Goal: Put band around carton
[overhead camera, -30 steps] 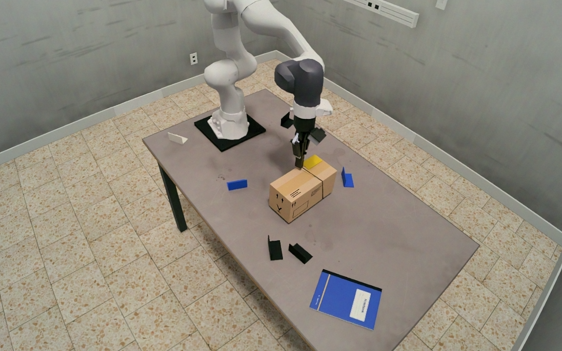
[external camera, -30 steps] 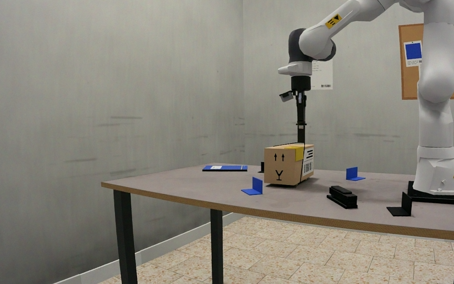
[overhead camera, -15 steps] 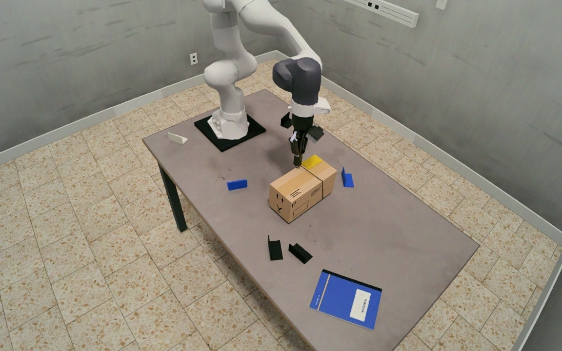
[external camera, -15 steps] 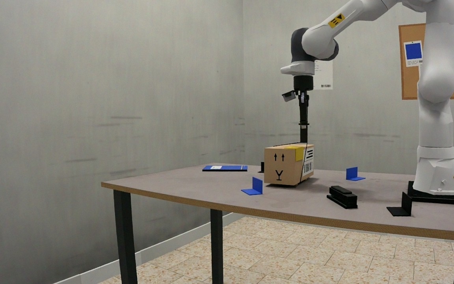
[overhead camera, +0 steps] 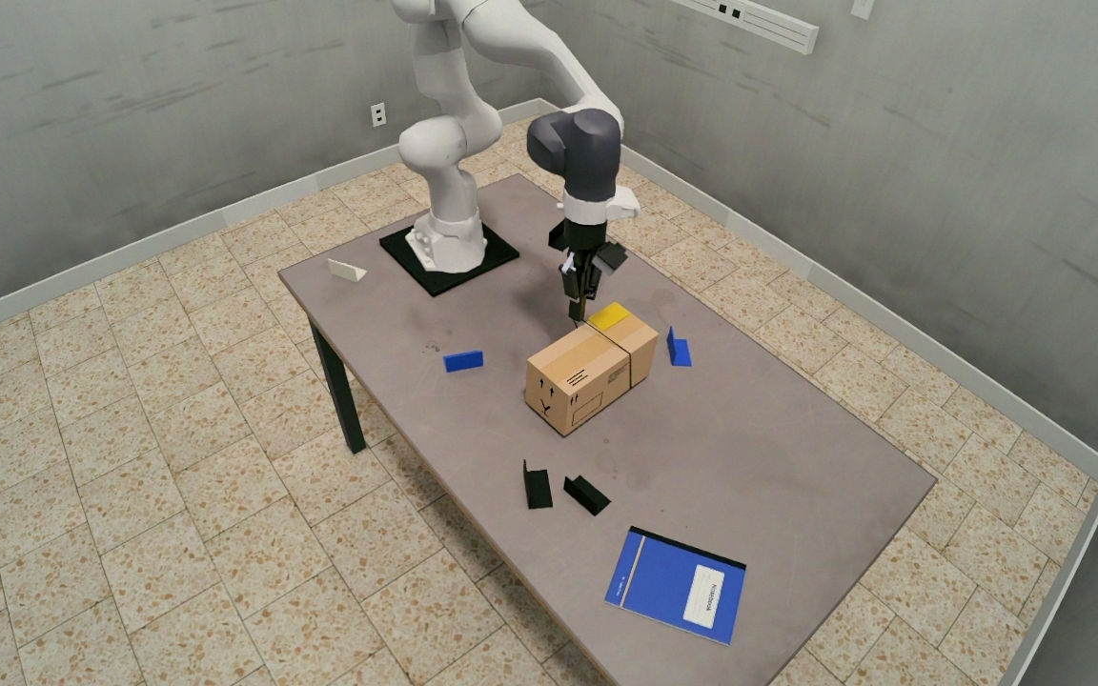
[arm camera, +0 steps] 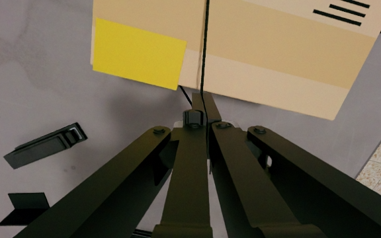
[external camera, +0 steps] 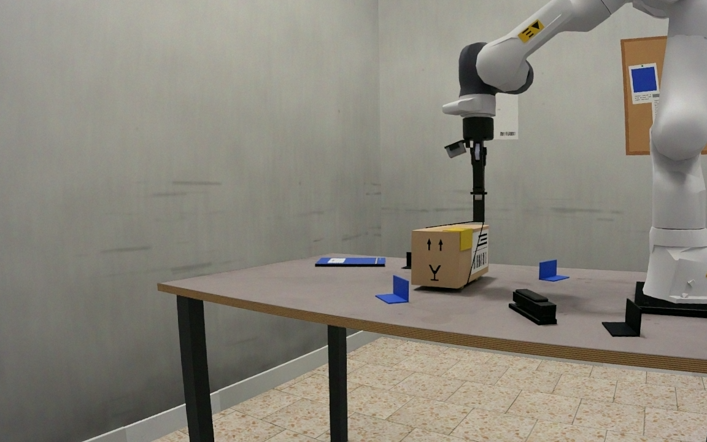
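Pinching the band (arm camera: 204, 49) — fingers closed, clear in wrist view only.

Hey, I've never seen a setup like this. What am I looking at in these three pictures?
It's a white robot arm bolted to a table. One picture looks down from above, one from the side, and one from a camera on the wrist. On the table are a cardboard carton with a yellow corner guard, a blue notebook, and small blue and black angle pieces. The arm's hand is shut, pinching the thin black band at the carton's top edge.
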{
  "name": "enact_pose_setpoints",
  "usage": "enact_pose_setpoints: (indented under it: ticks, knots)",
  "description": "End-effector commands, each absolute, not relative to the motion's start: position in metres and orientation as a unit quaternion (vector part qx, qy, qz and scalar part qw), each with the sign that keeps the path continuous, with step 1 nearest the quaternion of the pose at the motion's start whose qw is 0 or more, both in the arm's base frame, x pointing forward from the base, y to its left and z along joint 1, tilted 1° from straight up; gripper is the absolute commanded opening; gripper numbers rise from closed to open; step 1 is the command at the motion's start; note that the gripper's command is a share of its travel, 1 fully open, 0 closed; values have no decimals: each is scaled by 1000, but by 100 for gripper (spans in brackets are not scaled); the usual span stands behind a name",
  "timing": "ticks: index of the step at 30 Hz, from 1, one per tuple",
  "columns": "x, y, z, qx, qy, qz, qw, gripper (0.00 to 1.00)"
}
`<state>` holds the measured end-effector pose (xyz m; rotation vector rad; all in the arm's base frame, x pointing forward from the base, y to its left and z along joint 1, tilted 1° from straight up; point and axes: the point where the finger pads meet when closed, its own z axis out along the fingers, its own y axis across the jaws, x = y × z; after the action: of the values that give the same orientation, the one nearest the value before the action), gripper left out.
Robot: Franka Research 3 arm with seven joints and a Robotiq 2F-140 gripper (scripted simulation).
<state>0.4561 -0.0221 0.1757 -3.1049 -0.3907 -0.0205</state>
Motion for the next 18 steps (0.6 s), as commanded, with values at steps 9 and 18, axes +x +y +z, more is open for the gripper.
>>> enact_pose_setpoints:
  ticks: [9,18]
  knots:
    - [451,-24,175,-992,-124,-5,5,10]
    - [451,-24,175,-992,-124,-5,5,10]
